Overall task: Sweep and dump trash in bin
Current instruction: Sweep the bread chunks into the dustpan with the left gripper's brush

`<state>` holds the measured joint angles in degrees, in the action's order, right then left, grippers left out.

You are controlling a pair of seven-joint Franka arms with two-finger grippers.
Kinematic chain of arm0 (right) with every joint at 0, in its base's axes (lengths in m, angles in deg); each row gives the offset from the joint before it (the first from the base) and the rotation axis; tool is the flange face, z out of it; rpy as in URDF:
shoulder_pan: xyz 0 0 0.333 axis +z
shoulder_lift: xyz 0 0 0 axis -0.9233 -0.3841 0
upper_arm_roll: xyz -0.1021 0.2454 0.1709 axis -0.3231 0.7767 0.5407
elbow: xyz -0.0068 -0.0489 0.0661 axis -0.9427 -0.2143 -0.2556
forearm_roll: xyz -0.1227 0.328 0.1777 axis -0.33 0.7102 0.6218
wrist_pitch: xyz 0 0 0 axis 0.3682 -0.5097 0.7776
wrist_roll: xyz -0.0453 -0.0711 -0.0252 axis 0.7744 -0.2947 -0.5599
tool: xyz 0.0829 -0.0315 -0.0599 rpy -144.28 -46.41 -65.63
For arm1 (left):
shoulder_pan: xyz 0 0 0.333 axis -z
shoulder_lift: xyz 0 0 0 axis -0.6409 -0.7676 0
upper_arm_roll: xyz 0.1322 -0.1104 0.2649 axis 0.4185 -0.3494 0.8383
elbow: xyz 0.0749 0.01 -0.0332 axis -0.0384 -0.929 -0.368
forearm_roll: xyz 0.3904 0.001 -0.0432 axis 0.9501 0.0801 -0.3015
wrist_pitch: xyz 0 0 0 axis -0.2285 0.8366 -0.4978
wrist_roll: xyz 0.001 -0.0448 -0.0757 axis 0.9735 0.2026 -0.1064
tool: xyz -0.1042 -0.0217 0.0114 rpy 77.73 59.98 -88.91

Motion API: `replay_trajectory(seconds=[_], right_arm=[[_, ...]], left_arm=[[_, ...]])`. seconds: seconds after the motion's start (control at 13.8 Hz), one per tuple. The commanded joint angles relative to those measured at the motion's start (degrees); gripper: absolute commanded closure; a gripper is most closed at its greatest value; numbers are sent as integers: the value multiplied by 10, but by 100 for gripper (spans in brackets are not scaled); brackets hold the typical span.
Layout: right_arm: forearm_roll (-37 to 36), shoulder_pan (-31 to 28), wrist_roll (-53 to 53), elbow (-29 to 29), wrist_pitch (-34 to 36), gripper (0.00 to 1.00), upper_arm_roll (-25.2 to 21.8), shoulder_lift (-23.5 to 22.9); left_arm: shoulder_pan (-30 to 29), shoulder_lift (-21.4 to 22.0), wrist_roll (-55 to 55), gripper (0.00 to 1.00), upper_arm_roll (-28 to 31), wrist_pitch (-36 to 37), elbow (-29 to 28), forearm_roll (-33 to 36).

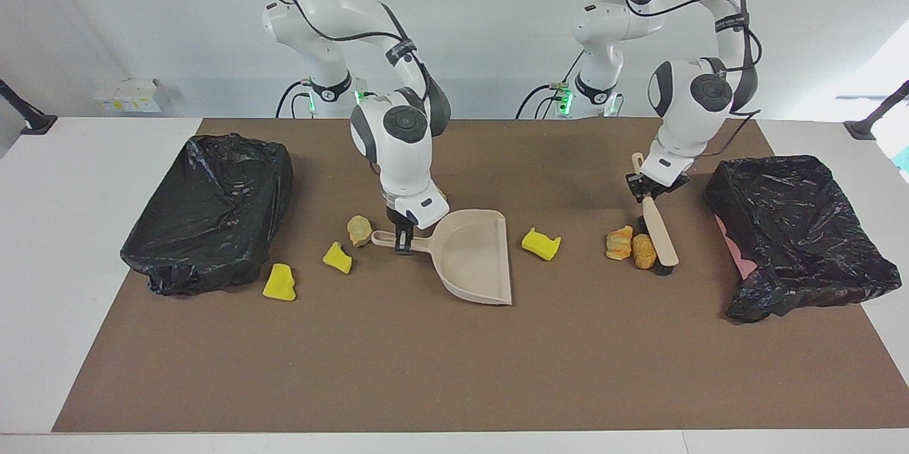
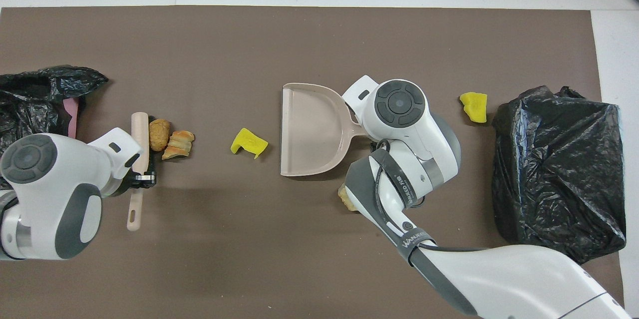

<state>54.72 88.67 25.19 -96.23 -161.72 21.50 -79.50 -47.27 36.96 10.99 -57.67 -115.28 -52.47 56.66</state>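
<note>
- R gripper – we see its fingers clamped on the dustpan handle, low at the table's middle; pan lies flat on the brown mat, its open mouth toward the L arm's end.
- L gripper – clamped on the brush handle, bristle end down on the mat just beside the L-end bin.
- Going across the facing view, we start w/ a black-bagged bin at the R arm's end.
- Yellow lump sits just beside that bin, on the side farther from the robots.
- 2nd yellow lump near the pan's handle tip, not touching.
- Beige crumbly lump just beside the handle tip, nearer the robots than the 2nd yellow one.
- A further beige bit peeks out under the R arm in the overhead view; mostly hidden.
- Yellow chunk lies just off the pan's mouth, btwn pan & brush.
- Orange ridged lump & orange-brown lump sit touching each other; the brown one is against the brush head.
- 2nd black-bagged bin at the L arm's end, open top; a pink patch shows at its side.
- We count 7 lumps, all on the mat, none in the pan.
</note>
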Motion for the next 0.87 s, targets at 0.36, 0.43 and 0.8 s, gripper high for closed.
replay_trajectory(seconds=[0.36, 0.43, 0.8], right_arm=[[-10, 4, 8, 11, -15, 100, 5, -23], [-10, 4, 8, 11, -15, 100, 5, -22], [-10, 3, 8, 9, -15, 100, 5, -22]], left_arm=[[176, 8, 230, 100, 6, -13, -18, -29], [184, 8, 230, 100, 6, -17, -18, -44], [216, 2, 230, 100, 6, -56, -12, -89]])
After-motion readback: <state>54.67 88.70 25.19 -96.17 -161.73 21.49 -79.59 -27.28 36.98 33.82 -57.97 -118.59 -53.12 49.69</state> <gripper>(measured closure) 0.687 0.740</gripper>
